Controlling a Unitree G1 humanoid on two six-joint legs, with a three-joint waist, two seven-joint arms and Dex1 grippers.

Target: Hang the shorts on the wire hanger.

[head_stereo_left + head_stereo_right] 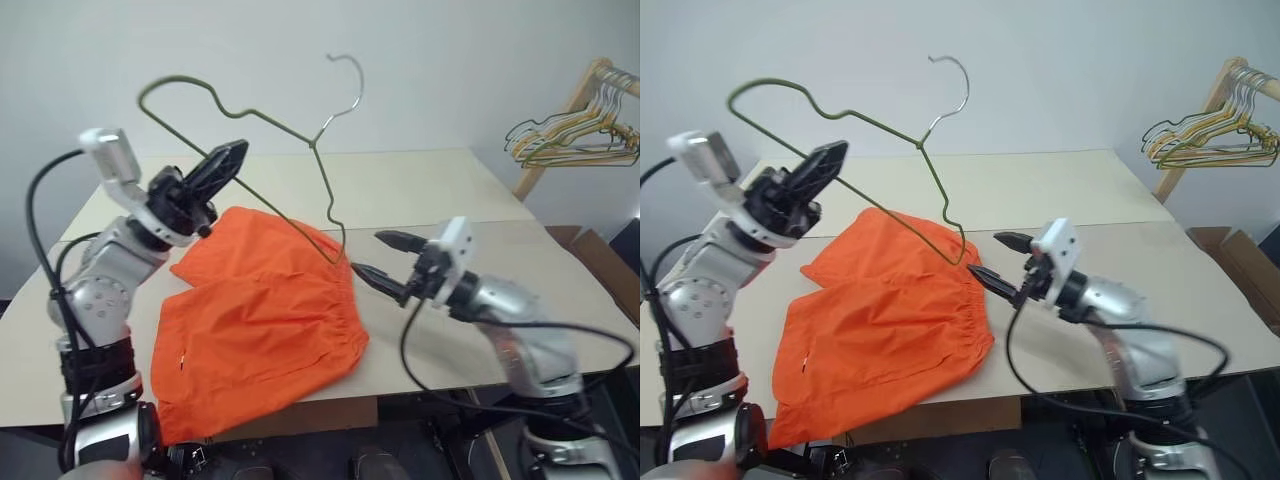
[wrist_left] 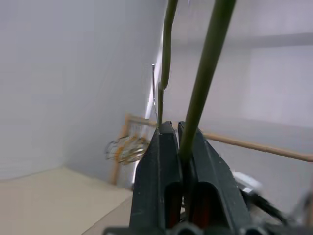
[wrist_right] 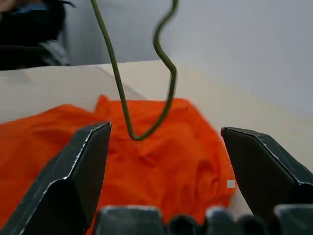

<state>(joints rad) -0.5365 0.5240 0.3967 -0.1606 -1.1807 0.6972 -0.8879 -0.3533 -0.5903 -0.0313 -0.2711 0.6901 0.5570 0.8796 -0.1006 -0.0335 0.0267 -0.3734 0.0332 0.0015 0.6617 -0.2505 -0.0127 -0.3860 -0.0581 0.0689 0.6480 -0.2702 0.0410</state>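
Note:
The orange shorts (image 1: 260,320) lie flat on the table, their lower left part hanging over the front edge. Above them, held up and tilted, is the olive wire hanger (image 1: 321,180), hook at the top. My left gripper (image 1: 238,152) is shut on the hanger's long straight bar, and the wire (image 2: 208,63) runs out from between its fingertips. The hanger's low corner (image 3: 137,137) hovers just over the shorts near the gathered waistband. My right gripper (image 1: 368,253) stands open just to the right of that corner, holding nothing.
The pale table (image 1: 450,190) extends behind and to the right of the shorts. A wooden rack with a bunch of yellow, green and pale hangers (image 1: 575,135) stands at the far right. A cardboard box (image 1: 600,255) sits below it beside the table.

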